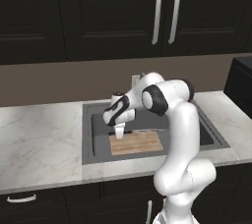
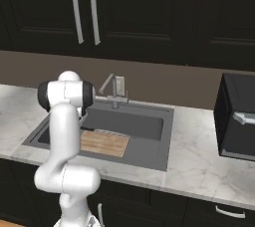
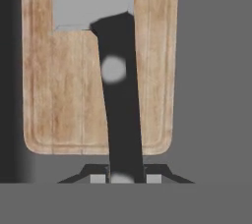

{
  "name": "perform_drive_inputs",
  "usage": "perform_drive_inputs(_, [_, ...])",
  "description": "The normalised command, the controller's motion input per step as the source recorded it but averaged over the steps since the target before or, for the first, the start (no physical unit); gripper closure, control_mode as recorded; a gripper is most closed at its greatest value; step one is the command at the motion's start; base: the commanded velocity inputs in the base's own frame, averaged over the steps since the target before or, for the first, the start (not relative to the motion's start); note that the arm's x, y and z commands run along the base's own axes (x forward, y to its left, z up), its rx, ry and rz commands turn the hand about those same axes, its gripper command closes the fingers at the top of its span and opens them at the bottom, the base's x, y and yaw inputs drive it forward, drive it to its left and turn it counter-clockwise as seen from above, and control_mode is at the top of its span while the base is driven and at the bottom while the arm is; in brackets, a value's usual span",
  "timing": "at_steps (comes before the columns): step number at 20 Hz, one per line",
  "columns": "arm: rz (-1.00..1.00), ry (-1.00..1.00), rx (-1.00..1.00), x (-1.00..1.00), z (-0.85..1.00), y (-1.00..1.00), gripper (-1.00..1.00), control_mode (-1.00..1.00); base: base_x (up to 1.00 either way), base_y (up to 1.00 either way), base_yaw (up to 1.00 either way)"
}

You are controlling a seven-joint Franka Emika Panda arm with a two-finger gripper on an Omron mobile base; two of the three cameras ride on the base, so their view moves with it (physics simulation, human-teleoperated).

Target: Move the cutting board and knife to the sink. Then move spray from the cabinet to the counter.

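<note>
Item: knife [image 3: 120,100], black handle pinched between the closed fingers [image 3: 126,178], blade held level over the cutting board [image 1: 136,143], which lies flat on the floor of the sink [image 1: 93,142]. Arm reaches in from the counter [image 1: 39,139] edge. Risk, judged: released from this height, the knife could bounce or skid off the board toward the basin wall; a tilted handle could slip in so narrow a pinch. Spray: inside a cabinet, presumably. Brands, labels, writing: none legible anywhere.

arm [image 1: 183,134]: glossy white, rounded tube segments
joints: dark bands at the bends
claw [image 1: 119,130]: pale fingers, small dark tips
</note>
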Motion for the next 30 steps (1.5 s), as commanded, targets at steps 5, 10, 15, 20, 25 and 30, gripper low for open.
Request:
perform_drive_inputs(5, [-0.03, 0.00, -0.06, 0.28, -0.33, 0.06, 1.00, -1.00, 0.00, 0.00, 0.00])
perform_drive_inputs(10, [-0.03, 0.00, -0.04, 0.19, -0.33, 0.05, 1.00, -1.00, 0.00, 0.00, 0.00])
perform_drive_inputs(15, [-0.02, -0.02, -0.03, 0.16, -0.33, 0.03, 1.00, -1.00, 0.00, 0.00, 0.00])
perform_drive_inputs(20, [-0.02, -0.01, -0.02, 0.21, -0.31, 0.00, 1.00, -1.00, 0.00, 0.00, 0.00])
perform_drive_inputs(25, [0.00, 0.00, 0.00, 0.28, -0.32, 0.00, 1.00, -1.00, 0.00, 0.00, 0.00])
perform_drive_inputs(30, [0.00, -0.02, 0.00, 0.25, -0.33, 0.01, 1.00, -1.00, 0.00, 0.00, 0.00])
